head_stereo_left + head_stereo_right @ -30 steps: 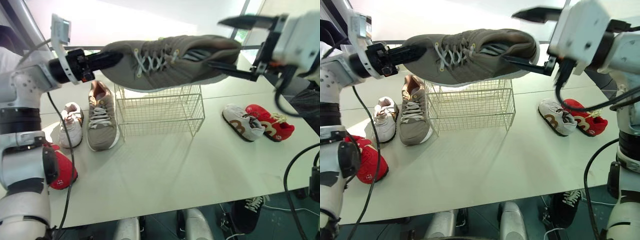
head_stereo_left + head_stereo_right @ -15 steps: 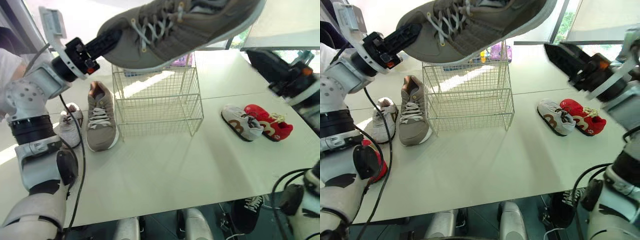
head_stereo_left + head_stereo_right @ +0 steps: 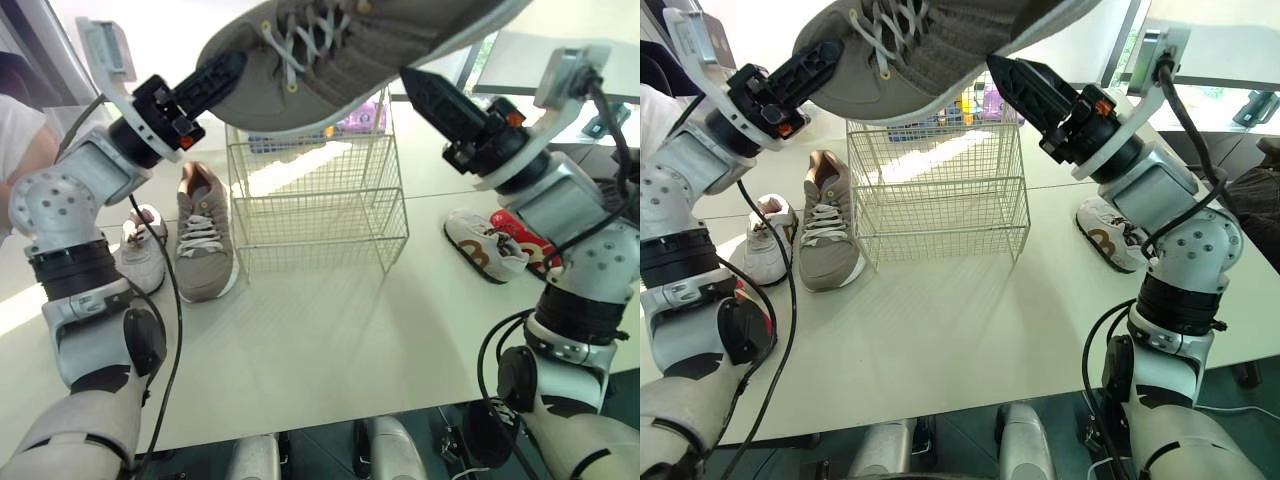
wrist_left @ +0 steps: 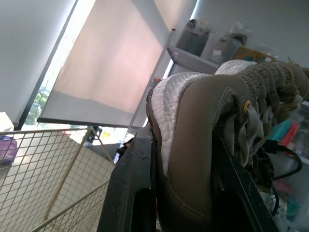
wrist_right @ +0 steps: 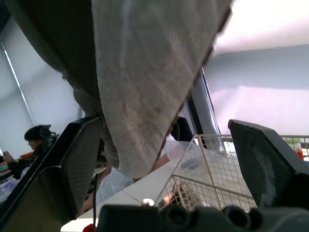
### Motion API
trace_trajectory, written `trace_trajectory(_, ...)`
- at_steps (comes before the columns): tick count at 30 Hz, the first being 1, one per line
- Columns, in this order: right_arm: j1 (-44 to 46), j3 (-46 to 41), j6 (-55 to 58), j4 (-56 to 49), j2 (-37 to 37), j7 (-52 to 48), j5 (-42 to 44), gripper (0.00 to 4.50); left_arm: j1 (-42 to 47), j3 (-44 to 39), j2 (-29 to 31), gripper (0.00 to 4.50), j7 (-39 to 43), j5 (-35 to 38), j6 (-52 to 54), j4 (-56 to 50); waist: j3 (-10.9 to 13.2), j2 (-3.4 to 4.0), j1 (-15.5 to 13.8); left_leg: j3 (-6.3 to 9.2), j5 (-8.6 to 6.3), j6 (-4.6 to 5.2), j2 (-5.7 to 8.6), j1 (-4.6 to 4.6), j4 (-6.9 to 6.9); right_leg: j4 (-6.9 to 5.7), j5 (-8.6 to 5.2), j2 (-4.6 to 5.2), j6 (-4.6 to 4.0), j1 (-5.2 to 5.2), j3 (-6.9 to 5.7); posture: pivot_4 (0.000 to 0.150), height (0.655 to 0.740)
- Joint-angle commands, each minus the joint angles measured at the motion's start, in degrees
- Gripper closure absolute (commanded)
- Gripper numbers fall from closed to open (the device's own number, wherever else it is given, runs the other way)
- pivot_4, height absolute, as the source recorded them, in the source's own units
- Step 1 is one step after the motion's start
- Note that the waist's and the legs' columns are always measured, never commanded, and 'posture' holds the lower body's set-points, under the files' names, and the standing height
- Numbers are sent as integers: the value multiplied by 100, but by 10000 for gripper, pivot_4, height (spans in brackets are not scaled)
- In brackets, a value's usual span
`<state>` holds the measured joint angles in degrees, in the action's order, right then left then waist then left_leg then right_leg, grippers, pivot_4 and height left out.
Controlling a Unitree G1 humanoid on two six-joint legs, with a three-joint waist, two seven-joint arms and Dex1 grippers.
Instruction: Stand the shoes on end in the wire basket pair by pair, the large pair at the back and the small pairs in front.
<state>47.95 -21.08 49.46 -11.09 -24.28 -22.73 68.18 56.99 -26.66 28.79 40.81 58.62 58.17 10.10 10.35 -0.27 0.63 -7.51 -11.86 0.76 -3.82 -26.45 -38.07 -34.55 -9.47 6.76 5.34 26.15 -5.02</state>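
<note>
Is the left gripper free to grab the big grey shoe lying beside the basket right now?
Probably not. The left gripper is shut on the toe of the raised grey shoe above the wire basket; it would need to let go before taking the grey shoe on the table.

White table (image 3: 330, 340) (person (image 5: 35, 136) beyond)

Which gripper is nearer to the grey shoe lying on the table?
Left. The left gripper, shut on the raised shoe, hangs above the grey shoe; the open right gripper hangs beyond the other side of the basket.
</note>
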Motion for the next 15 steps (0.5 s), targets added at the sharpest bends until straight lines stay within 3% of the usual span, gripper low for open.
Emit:
trace_trajectory(1,415,-75,-348,-16,45,-24,100,491,-75,-1,-39,39761,-120,227,-10,-341,0,0,7,0,0,0,0,-1,0,-1,0,0,0,2,0,1500,7400)
trace_trajectory(15,1029,-359,-632,450,144,148,591,491,-638,367,25,39761,-454,286,-11,-863,1,1,9,-1,0,0,0,-1,2,-1,0,-1,0,4,0,1500,7400)
